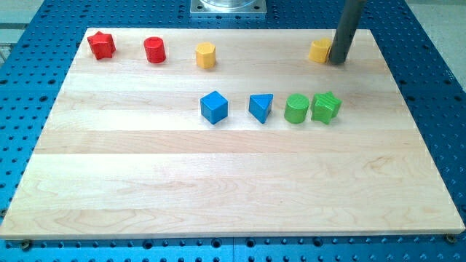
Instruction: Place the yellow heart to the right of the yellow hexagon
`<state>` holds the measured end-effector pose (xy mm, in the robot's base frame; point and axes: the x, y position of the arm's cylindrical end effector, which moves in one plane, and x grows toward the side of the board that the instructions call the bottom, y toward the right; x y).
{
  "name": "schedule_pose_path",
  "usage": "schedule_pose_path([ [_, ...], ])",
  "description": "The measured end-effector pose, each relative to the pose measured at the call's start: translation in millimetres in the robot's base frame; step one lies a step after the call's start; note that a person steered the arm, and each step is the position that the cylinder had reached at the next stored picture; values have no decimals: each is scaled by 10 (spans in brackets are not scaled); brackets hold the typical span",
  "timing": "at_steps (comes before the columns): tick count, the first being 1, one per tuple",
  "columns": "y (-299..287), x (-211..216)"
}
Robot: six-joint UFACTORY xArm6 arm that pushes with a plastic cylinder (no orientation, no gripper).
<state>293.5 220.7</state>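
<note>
The yellow heart (320, 50), a small, light, rigid block likely to slide easily, sits near the bench's (218, 182) top right, touching my tip (337, 61) on its right; no fingers exist, so contact its right face, pushing leftward toward the yellow hexagon (206, 55).

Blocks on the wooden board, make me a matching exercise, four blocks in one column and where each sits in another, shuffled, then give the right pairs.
Column one:
1. red star
2. yellow hexagon
3. yellow heart
4. green star

Column two:
A. view's right end of the middle row
B. touching my tip on its left side
C. top row, just right of the red cylinder
D. board's top left corner

Pairs: 1-D, 2-C, 3-B, 4-A
</note>
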Motion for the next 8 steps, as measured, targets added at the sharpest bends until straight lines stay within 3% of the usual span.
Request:
schedule_pose_path([
  [1,-67,-289],
  [2,-672,-443],
  [3,-1509,-425],
  [4,-1773,-281],
  [6,-771,262],
  [7,-1310,296],
  [8,-1410,313],
])
